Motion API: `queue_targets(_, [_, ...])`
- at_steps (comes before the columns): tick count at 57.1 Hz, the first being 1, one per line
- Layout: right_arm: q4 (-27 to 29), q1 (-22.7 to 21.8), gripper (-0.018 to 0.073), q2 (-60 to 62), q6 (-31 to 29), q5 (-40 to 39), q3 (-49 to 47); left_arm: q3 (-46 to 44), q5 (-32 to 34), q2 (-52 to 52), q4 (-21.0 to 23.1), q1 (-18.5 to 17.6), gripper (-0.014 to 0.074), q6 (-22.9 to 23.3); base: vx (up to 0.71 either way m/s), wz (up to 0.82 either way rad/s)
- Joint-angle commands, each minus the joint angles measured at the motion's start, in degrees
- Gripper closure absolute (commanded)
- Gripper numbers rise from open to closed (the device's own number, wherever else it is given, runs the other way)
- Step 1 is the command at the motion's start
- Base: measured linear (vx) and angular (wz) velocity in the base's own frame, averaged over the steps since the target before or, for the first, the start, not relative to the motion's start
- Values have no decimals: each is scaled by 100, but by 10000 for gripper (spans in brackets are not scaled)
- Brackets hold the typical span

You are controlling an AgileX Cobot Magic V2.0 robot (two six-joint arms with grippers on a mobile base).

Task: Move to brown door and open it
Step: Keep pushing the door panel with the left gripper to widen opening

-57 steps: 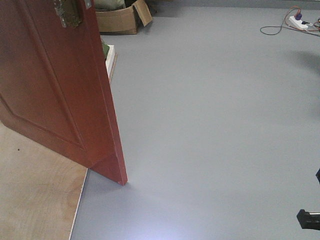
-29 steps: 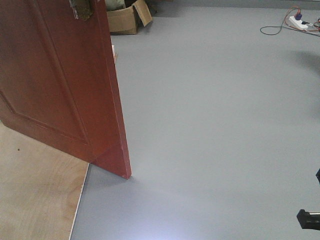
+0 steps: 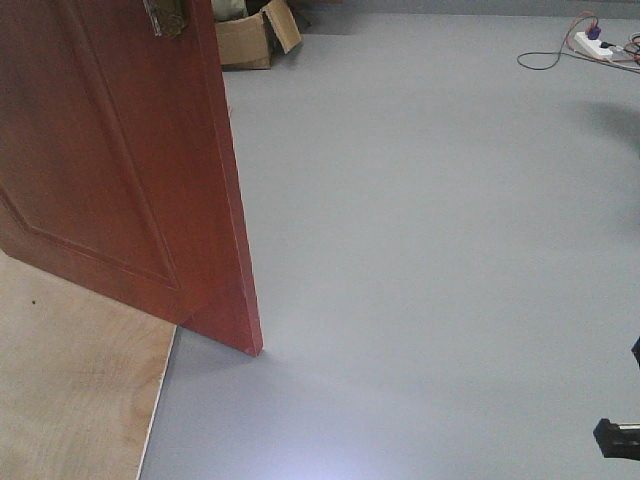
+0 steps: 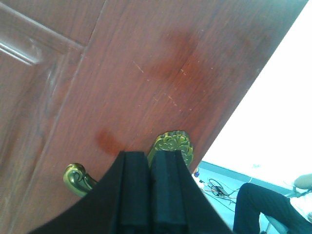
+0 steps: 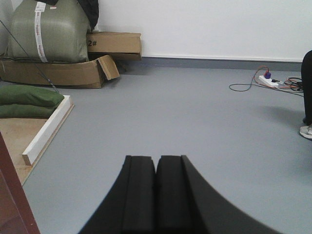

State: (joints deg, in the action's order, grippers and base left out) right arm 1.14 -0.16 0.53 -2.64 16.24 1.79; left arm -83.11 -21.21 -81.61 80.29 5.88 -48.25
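One brown door, carrying one brass lever handle and one ornate brass plate. Two black claws, the left claw and the right claw (each shows two pads, closed together). Two cardboard boxes: one open box and one flat box marked "2#". One big olive sack. Two flat green bags. One white wooden strip. One plywood sheet. One power strip (its cables are too tangled to count). One shoe at the picture's edge.
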Motion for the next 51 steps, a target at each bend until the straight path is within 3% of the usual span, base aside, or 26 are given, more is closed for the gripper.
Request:
queue_targets(1, [-35, -10, 559, 83, -31, -473, 29, -209, 65, 195, 174, -30, 600, 2, 3, 0])
queue_targets(51, [-35, -10, 559, 83, -31, -473, 29, -209, 65, 195, 174, -30, 600, 2, 10, -6])
